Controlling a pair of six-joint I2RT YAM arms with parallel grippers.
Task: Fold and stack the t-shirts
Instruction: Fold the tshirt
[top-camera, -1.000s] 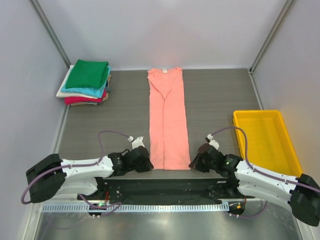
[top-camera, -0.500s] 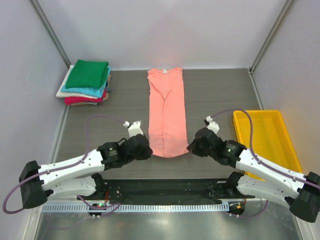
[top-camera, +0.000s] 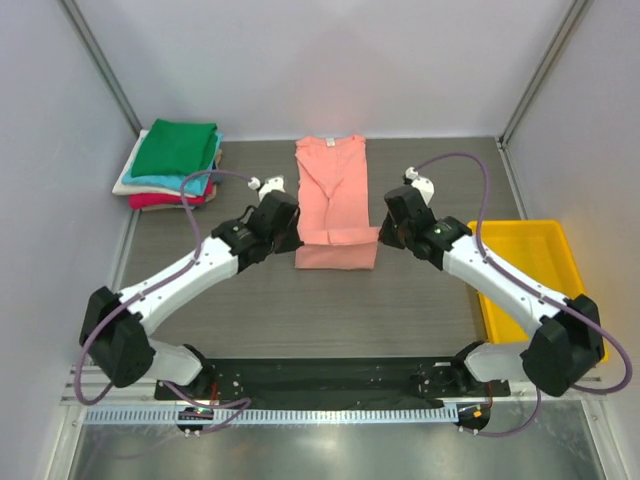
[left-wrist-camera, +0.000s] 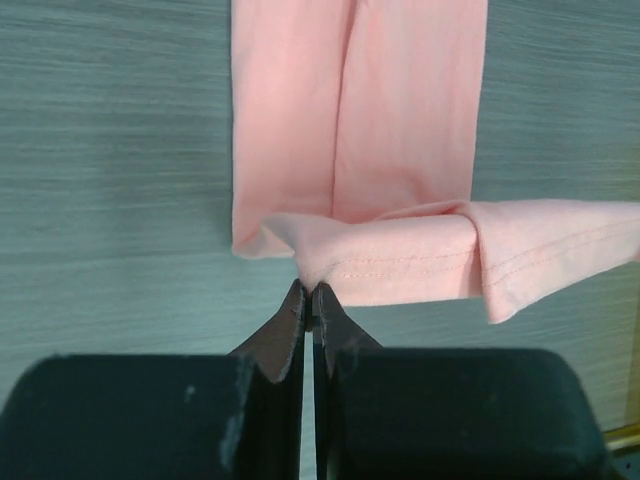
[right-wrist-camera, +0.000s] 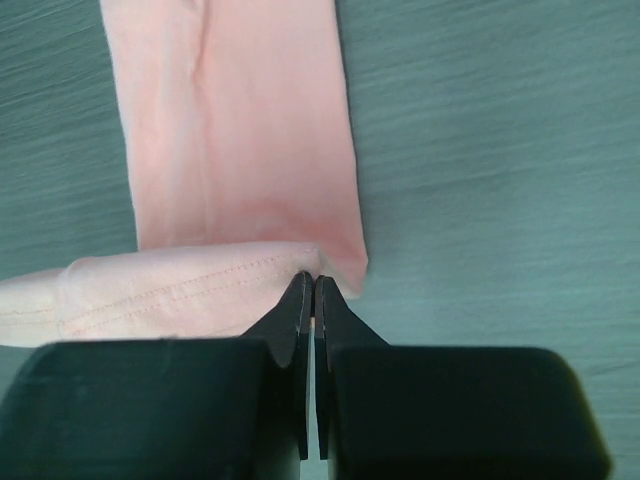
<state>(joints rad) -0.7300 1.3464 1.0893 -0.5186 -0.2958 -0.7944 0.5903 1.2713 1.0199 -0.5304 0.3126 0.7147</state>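
Note:
A salmon-pink t-shirt (top-camera: 332, 200) lies as a narrow strip at the table's middle, its bottom hem lifted and carried back over its lower half. My left gripper (top-camera: 296, 232) is shut on the hem's left corner (left-wrist-camera: 310, 275). My right gripper (top-camera: 380, 234) is shut on the hem's right corner (right-wrist-camera: 300, 268). Both hold the stitched hem well above the shirt's body (left-wrist-camera: 400, 120) (right-wrist-camera: 240, 140). A stack of folded t-shirts (top-camera: 172, 165), green on top, then teal, cream and red-pink, sits at the back left.
A yellow plastic bin (top-camera: 538, 280) stands at the right edge of the grey table (top-camera: 430, 300). Grey walls close in the back and both sides. The arms' bases and a black rail lie along the near edge.
Both grippers have moved away from the near edge toward the back, carrying the shirt's bottom hem up and over its lower half. The visible strip is now much shorter.

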